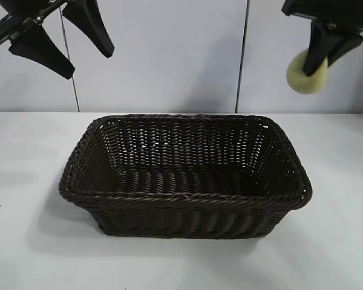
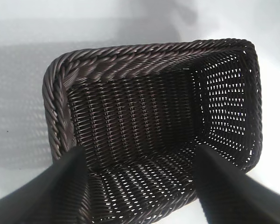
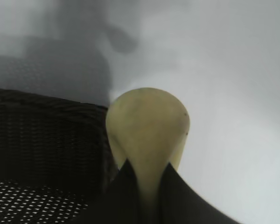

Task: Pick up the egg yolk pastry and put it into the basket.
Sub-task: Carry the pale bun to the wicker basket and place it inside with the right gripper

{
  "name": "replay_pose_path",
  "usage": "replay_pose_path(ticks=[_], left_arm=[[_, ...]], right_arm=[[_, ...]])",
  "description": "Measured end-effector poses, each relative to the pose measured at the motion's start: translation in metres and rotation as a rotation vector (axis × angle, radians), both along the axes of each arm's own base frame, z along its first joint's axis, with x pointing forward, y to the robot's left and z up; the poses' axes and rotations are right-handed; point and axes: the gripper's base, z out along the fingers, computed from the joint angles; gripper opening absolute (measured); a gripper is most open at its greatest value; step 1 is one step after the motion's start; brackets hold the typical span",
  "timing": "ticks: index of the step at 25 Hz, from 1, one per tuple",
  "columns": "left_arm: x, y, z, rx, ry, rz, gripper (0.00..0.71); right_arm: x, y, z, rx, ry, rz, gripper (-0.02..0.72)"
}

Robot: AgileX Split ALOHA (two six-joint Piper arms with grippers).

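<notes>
One pastry (image 1: 305, 74) hangs clenched in the right tool (image 1: 327, 57), high beyond the basket (image 1: 184, 175) corner, so carry it over the middle and lower before letting go; the left tool (image 1: 63, 42) waits spread, empty, above the far side.

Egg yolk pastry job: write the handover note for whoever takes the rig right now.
Right pincer: shut on the egg yolk pastry, held high in the air at the upper right of the exterior view, above and just outside the basket's right end.
Left pincer: open, holding nothing, parked high at the upper left, looking down into the basket.
Basket: on the white table, nothing inside it.
Done: pastry picked up and lifted.
Left: carry it over the basket's opening, lower, release, withdraw.
</notes>
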Motion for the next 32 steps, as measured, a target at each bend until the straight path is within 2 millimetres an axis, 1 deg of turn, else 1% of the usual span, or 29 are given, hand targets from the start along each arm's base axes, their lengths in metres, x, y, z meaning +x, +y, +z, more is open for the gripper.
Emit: replay_pose_path(ticks=[5,11,13,16,17,21,23,27,29,31,32], left_arm=[[0.000,0.000,0.000,0.000,0.000,0.000,0.480],[0.000,0.000,0.000,0.000,0.000,0.000,0.480],[0.000,0.000,0.000,0.000,0.000,0.000,0.480],[0.000,0.000,0.000,0.000,0.000,0.000,0.480],[0.000,0.000,0.000,0.000,0.000,0.000,0.480],[0.000,0.000,0.000,0.000,0.000,0.000,0.480],[0.000,0.000,0.000,0.000,0.000,0.000,0.480],[0.000,0.000,0.000,0.000,0.000,0.000,0.480],[0.000,0.000,0.000,0.000,0.000,0.000,0.480],[0.000,0.000,0.000,0.000,0.000,0.000,0.480],[0.000,0.000,0.000,0.000,0.000,0.000,0.480]], right_arm=[[-0.011,0.043,0.001,0.000,0.012,0.112,0.034],[-0.030,0.098,0.001,0.001,0.015,0.247,0.034],[-0.036,0.112,0.000,-0.003,0.019,0.272,0.034],[-0.041,0.130,-0.009,-0.012,0.043,0.299,0.033],[-0.041,0.135,-0.013,-0.018,0.052,0.308,0.033],[-0.040,0.151,-0.040,-0.043,0.115,0.339,0.033],[-0.038,0.156,-0.054,-0.053,0.142,0.344,0.033],[-0.032,0.161,-0.072,-0.058,0.154,0.336,0.040],[-0.031,0.161,-0.073,-0.059,0.154,0.333,0.079],[-0.031,0.161,-0.073,-0.058,0.152,0.333,0.154],[-0.031,0.161,-0.073,-0.058,0.151,0.332,0.210]])
